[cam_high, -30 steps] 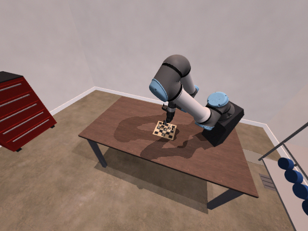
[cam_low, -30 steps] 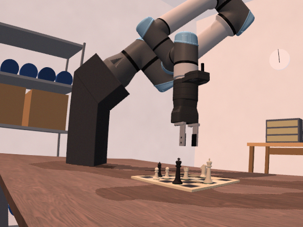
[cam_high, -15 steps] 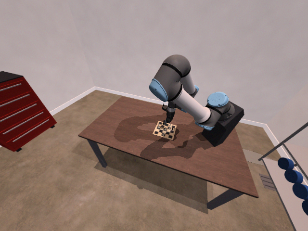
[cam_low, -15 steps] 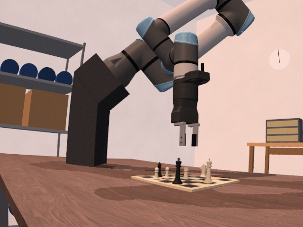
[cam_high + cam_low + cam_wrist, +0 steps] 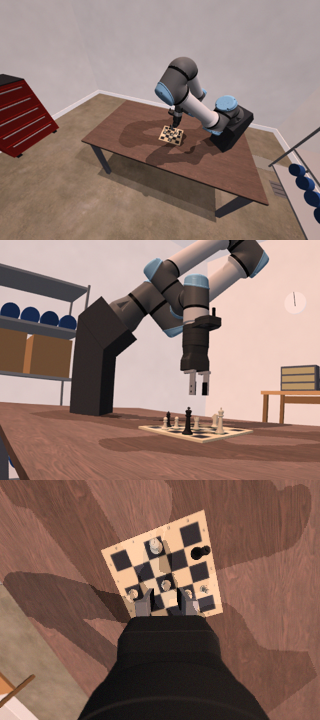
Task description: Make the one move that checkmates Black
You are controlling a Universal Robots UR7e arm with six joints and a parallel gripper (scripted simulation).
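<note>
pale walls, brown floor, red drawer cabinet at left edge of the top view, shelf rack with blue rolls and cartons upper left in the exterior view. a second small table with a drawer box sits at far right there.

brown wood bench carries the arm's black pedestal and a small chessboard, lower centre-right in the exterior view, mid-frame in the top view.

arm folds over from upper right, wrist pointing straight down. pincer hangs above the board, well clear of the piece tops, fingers partly apart with a narrow gap, nothing between them.

pieces in the exterior view, all upright:
- black king, tallest dark piece, front centre of the board
- black bishop behind it to the left
- white pawns and at left
- white rook mid-board
- white knight and white king at right

wrist view: board tilted in upper centre, fingertips framing the near row at frame centre; a white piece sits just above the gap. square letters and digits too small to read.
</note>
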